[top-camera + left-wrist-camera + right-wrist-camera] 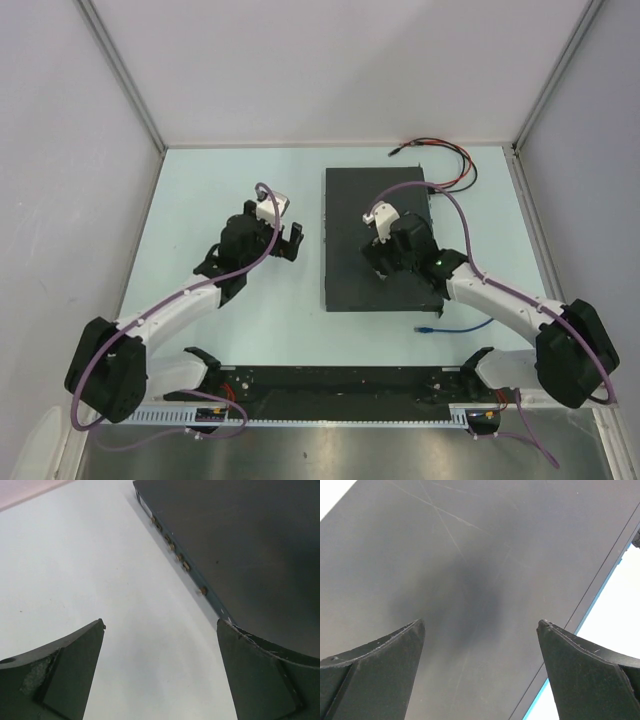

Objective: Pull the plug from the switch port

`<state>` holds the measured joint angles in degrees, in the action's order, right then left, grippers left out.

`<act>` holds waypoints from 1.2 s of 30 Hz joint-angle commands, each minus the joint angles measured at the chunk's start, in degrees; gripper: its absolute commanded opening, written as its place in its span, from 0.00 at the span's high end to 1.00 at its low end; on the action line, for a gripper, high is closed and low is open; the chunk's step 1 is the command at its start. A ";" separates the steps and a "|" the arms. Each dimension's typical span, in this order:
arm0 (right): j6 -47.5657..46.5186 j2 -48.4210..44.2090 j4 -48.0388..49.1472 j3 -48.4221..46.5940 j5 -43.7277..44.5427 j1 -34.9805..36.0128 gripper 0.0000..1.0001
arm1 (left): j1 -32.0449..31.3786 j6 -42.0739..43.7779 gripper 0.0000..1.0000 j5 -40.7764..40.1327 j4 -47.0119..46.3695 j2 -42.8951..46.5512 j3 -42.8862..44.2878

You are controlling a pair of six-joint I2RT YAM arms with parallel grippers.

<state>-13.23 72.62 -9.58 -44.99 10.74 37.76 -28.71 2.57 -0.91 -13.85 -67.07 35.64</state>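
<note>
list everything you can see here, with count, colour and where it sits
switch: one, dark grey with a bluish edge, flat at mid-table
ports: several, brownish, along the switch's left side
wires: one red and black pair, by the switch's far right corner
cable: one, blue, on the table off the switch's near right corner
table: one, pale blue-white
left end effector: one, black, open, over the table beside the switch
right end effector: one, black, open, above the switch's top
</note>
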 commanded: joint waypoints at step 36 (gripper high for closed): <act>-3.99 10.87 -22.23 -14.95 -48.35 -40.83 0.09 | 2.16 -3.36 0.00 18.82 23.95 -23.19 35.12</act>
<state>-10.35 83.70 -27.73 -60.20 -22.83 -3.40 -28.69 -0.45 10.52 9.76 -89.84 67.75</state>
